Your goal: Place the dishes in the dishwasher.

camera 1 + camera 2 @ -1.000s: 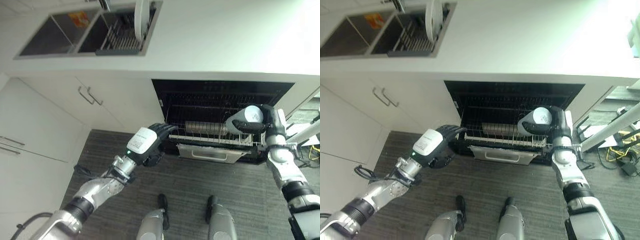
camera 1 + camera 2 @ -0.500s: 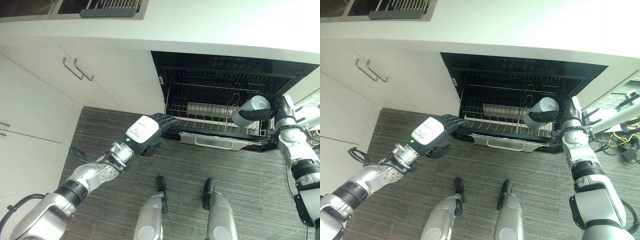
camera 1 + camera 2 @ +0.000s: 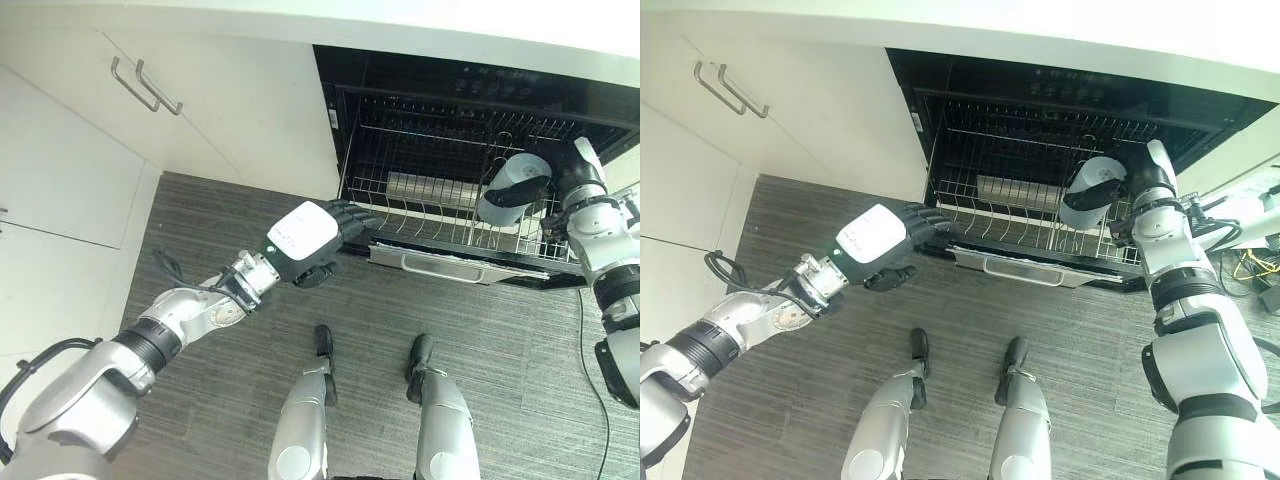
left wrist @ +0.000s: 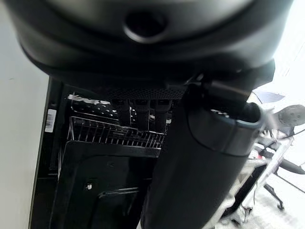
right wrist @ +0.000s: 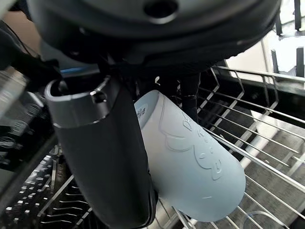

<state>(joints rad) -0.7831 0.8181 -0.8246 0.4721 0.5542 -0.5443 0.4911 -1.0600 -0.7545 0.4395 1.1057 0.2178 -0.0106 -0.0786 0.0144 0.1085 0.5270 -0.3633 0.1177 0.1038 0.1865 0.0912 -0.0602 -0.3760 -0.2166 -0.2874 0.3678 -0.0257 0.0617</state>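
A pale blue cup (image 3: 512, 188) lies on its side in the grasp of the right hand (image 3: 570, 185), whose thumb and fingers are curled round it; in the right wrist view the cup (image 5: 190, 164) hangs just above the wires of the rack (image 5: 267, 162). Compared with a second ago the cup sits lower and further in over the pulled-out dishwasher rack (image 3: 440, 225), so the placing looks close, though it is not yet set down or let go. Much of the apparent shift is the camera tipping down: the sink has gone from sight and the open dishwasher (image 3: 480, 90) now stands higher in the picture. Well apart from the right hand, toward the rack's other end, the left hand (image 3: 318, 238) hovers with straight, relaxed fingers reaching near the rack's front corner, holding nothing. Beyond the left hand are white cabinet doors (image 3: 120, 120); below both hands lies grey floor (image 3: 500, 340).
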